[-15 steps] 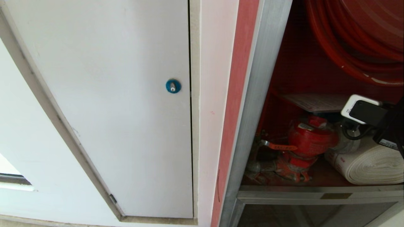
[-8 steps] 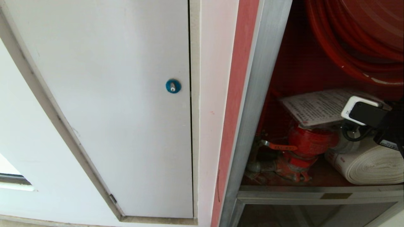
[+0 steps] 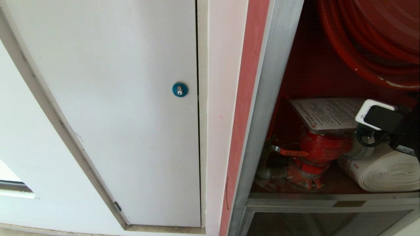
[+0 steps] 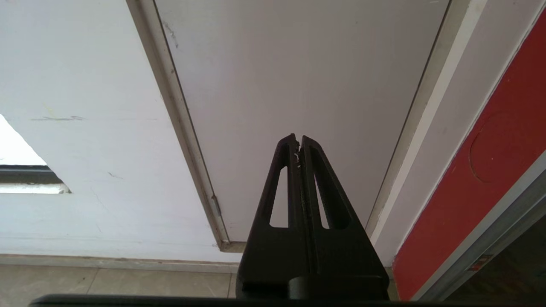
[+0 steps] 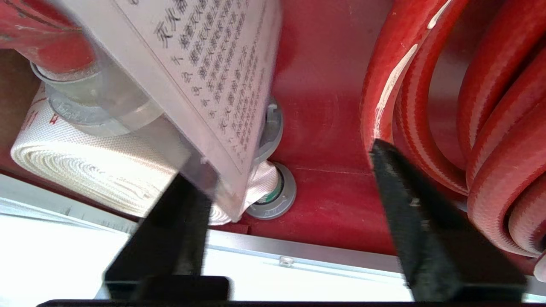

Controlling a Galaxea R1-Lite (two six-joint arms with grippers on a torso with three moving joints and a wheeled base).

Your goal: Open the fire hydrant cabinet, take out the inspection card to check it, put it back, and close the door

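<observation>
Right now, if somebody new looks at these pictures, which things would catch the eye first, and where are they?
First the open fire hydrant cabinet on the right, its red inside holding the coiled red hose reel at the top. Below it, the inspection card lies on the red valve, beside the right gripper, whose jaws stand apart. On the left, a blue round lock dots the plain white panel.

Building corridor: wall-mounted fire hydrant cabinet point(image 3: 275, 98), floor tiles point(image 4: 106, 283).
</observation>
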